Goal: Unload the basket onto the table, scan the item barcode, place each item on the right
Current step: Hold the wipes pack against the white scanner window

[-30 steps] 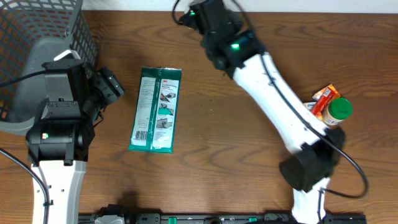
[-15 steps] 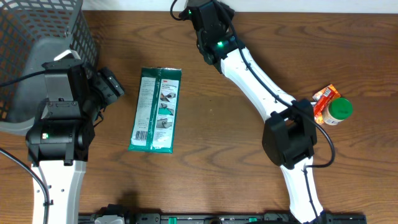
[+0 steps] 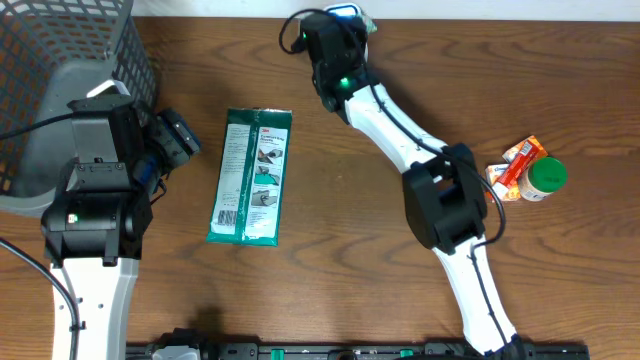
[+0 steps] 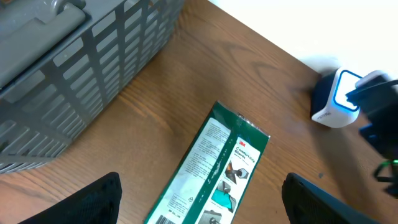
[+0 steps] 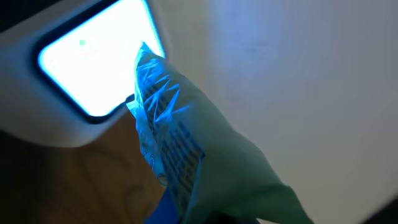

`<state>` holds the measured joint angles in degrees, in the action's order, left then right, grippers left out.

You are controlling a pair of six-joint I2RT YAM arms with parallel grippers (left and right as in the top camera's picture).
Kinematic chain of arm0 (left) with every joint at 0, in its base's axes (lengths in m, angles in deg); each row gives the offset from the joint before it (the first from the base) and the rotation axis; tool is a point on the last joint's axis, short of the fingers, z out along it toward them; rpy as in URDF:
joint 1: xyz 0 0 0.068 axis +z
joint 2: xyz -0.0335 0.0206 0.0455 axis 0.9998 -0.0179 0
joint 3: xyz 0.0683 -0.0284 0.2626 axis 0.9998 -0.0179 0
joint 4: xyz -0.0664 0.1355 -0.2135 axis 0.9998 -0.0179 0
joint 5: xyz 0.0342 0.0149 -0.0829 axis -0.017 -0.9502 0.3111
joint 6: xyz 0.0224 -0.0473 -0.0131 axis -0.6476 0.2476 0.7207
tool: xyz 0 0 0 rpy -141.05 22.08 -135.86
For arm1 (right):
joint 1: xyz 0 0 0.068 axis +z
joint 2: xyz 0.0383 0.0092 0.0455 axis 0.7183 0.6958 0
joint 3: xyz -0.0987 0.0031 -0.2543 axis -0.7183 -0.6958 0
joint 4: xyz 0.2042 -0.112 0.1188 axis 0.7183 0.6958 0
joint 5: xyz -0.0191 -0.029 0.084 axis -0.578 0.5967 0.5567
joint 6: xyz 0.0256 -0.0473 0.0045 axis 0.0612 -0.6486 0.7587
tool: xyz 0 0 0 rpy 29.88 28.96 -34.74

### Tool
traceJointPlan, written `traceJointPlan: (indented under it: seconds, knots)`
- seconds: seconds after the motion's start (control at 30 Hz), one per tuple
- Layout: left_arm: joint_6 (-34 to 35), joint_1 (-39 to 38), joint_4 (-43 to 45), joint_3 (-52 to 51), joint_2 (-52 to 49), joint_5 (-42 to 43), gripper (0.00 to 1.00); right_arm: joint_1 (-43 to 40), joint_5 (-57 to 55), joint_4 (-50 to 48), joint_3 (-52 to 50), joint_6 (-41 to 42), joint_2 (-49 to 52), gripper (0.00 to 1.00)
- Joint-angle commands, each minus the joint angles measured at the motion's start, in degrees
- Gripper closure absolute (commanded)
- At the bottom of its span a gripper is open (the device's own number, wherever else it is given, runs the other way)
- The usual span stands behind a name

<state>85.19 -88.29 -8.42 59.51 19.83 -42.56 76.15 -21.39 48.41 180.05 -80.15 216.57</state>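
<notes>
Plastic packet [image 5: 186, 149], in the right wrist view, rose from the bottom edge of the frame with its crimped top just beside the lit window of the scanner [image 5: 93, 62]. I could not tell whether the two touched. It was a thin, crinkly film pouch, pale green and tinted blue by the scanner's glow. Lines of fine print ran down the face towards the camera, but no barcode could be made out. I judged the task to be at its main step, with the item presented to the reader. Whether a read had registered could not be told, and turning the pouch may yet be needed.

From overhead, the right end effector [image 3: 340, 25] reached to the far edge of the table [image 3: 340, 250]. Its jaws were together, clamped on the plastic packet. The left end effector [image 3: 180, 138] sat near the left edge beside the grey basket [image 3: 60, 50], holding nothing. A flat green pack [image 3: 250, 178] lay between the arms. An orange snack pack [image 3: 515, 160] and a green-lidded bottle [image 3: 545, 178] sat near the right edge.

From the left wrist, the jaws stood wide apart over the flat green pack. A barcode showed at the near end of that pack.
</notes>
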Motion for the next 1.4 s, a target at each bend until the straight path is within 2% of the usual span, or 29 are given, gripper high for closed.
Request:
traceJointPlan:
  seconds: [0.0,0.57,1.13,1.37]
  knots:
    - [-0.1,0.2,0.0,0.0,-0.1,-0.6,0.17,-0.5,-2.8,0.4,1.2,-1.4,2.2,0.99]
    - [-0.1,0.2,0.0,0.0,-0.1,-0.6,0.17,2.4,0.7,8.9,1.2,-1.3,2.6,0.99]
    - [-0.1,0.2,0.0,0.0,-0.1,-0.5,0.17,2.3,0.0,8.0,1.2,0.3,2.5,0.99]
    - [-0.1,0.2,0.0,0.0,-0.1,-0.6,0.17,2.3,-0.9,8.5,1.2,4.4,-3.3,0.99]
